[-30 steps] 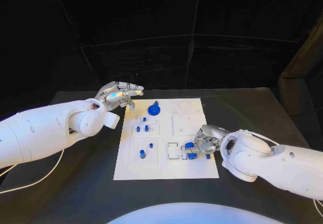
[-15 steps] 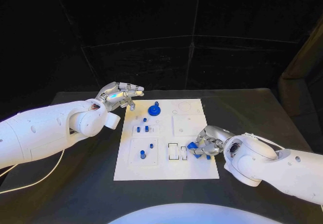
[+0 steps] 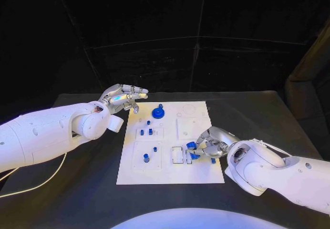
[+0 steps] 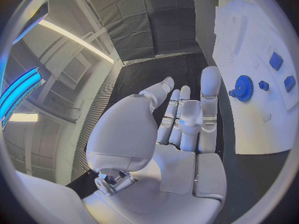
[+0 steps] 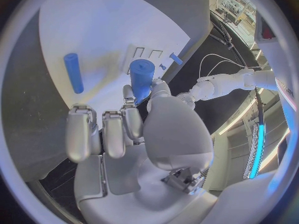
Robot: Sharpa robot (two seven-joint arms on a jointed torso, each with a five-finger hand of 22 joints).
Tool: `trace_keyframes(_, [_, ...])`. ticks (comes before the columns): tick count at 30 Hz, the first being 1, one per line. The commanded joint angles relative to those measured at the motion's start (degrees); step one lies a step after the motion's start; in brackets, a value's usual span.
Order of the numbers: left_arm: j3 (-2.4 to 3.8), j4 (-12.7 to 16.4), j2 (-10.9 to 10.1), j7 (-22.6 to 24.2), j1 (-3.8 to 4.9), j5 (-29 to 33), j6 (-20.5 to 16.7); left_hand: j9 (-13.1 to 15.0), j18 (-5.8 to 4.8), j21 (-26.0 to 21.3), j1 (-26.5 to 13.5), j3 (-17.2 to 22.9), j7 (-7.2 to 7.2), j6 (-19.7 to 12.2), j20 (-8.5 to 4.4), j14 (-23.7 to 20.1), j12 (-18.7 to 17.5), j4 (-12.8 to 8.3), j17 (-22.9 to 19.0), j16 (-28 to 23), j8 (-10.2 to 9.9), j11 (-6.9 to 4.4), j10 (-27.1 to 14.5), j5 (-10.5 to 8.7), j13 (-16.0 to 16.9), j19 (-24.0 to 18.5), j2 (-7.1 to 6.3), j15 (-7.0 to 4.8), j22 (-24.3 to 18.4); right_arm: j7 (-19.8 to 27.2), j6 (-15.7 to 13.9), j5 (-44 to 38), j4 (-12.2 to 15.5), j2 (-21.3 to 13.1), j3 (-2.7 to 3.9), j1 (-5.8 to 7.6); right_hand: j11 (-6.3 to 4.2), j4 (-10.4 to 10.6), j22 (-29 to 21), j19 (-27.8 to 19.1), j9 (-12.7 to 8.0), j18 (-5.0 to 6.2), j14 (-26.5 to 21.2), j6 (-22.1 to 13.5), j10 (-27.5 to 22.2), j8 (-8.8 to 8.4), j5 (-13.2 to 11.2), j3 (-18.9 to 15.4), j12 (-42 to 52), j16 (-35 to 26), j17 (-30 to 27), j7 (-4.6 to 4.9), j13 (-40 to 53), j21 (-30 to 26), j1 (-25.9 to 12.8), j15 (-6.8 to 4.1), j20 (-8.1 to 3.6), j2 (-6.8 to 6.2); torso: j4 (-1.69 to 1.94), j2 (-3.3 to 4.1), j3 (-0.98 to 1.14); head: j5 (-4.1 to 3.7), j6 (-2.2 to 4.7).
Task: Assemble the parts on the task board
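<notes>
You are partway through, as far as the task board (image 3: 172,162) shows. On its far half a blue gear (image 3: 158,113) already sits in place, near the far edge, and several small blue pegs (image 3: 146,130) stand in the block just nearer to you from it. Another blue peg (image 3: 146,157) stands in the near-left block. The near-right area looks unfinished: the small rectangular slots (image 3: 177,155) at the near middle appear empty, and the square plate (image 3: 188,127) on the right side of the board carries no blue part that you can make out.

Your right hand (image 3: 206,145) hovers over the board's near-right part with its fingers closed around a blue cylinder (image 5: 142,78); the right wrist view shows it pinched between thumb and a finger, pointing towards the white board. A second, slimmer blue pin (image 5: 74,72) lies loose on the board just beside it, so at least that piece and the held one are left to seat.

Your left hand (image 3: 124,98) hangs above the tabletop (image 3: 82,191) beside the board's far-left corner, fingers apart and holding nothing; it is well apart from the right hand and does not block it.

The loose pin is close to the held cylinder, so it could be knocked as you lower.
</notes>
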Motion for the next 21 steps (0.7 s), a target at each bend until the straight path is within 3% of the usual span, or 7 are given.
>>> trace_keyframes(1, [0.04, 0.08, 0.00, 0.20, 0.08, 0.20, 0.75, -0.02, 1.16, -0.20, -0.32, -0.09, 0.03, -0.44, 0.00, -0.18, 0.34, -0.11, -0.05, 0.09, 0.36, 0.00, -0.55, 0.16, -0.05, -0.38, -0.19, 0.05, -0.04, -0.48, -1.48, 1.22, 0.23, 0.73, 0.03, 0.07, -0.03, -0.01, 3.58, 1.40, 0.09, -0.83, 3.73, 0.59, 0.27, -0.07, -0.13, -0.37, -0.19, 0.32, 2.55, -0.13, -0.03, 0.30, -0.80, -0.37, -0.45, 0.11, 0.09, 0.04, -0.03, -0.03, -0.11])
trace_keyframes(6, [0.04, 0.15, 0.02, 0.19, 0.08, 0.20, 0.77, -0.02, 1.16, -0.20, -0.32, -0.09, 0.03, -0.44, 0.00, -0.18, 0.34, -0.11, -0.05, 0.09, 0.36, 0.00, -0.55, 0.16, -0.05, -0.38, -0.19, 0.05, -0.04, -2.82, 1.65, 1.36, -0.61, 2.63, 0.04, 0.08, -0.47, -0.02, 3.25, 1.29, 0.62, -0.74, 3.63, 2.08, 0.09, 0.56, -0.58, -1.02, -1.01, 0.07, 2.17, -0.71, -0.55, 0.06, -2.52, -0.69, -0.65, 0.96, 0.22, 0.05, -0.08, 0.09, -0.20])
trace_keyframes(11, [0.04, 0.18, 0.02, 0.18, 0.09, 0.20, 0.75, -0.02, 1.16, -0.20, -0.32, -0.09, 0.03, -0.44, 0.00, -0.18, 0.34, -0.11, -0.05, 0.09, 0.36, 0.00, -0.55, 0.16, -0.05, -0.38, -0.19, 0.05, -0.04, -4.02, 3.60, 1.80, -1.40, 4.28, 0.04, 0.08, -0.79, -0.07, 3.36, 1.35, 0.96, -0.77, 3.67, 2.91, 0.26, 0.94, -0.84, -1.13, -1.07, 0.11, 2.35, -1.09, -0.44, 0.12, -2.76, -0.95, -0.85, 1.44, 0.08, 0.07, -0.06, 0.35, -0.33])
trace_keyframes(21, [0.04, 0.26, 0.01, 0.12, 0.10, 0.20, 0.76, -0.02, 1.16, -0.20, -0.32, -0.09, 0.03, -0.44, 0.00, -0.18, 0.34, -0.11, -0.05, 0.09, 0.36, 0.00, -0.55, 0.16, -0.05, -0.38, -0.19, 0.05, -0.04, -5.14, 4.78, 2.28, -3.04, 6.65, 0.05, 0.09, -0.97, -0.11, 3.38, 1.37, 1.15, -0.77, 3.71, 3.29, 0.36, 1.11, -0.89, -1.12, -1.14, 0.18, 2.53, -1.29, -0.44, 0.13, -2.73, -1.10, -0.98, 1.74, 0.10, 0.06, -0.03, 0.52, -0.49])
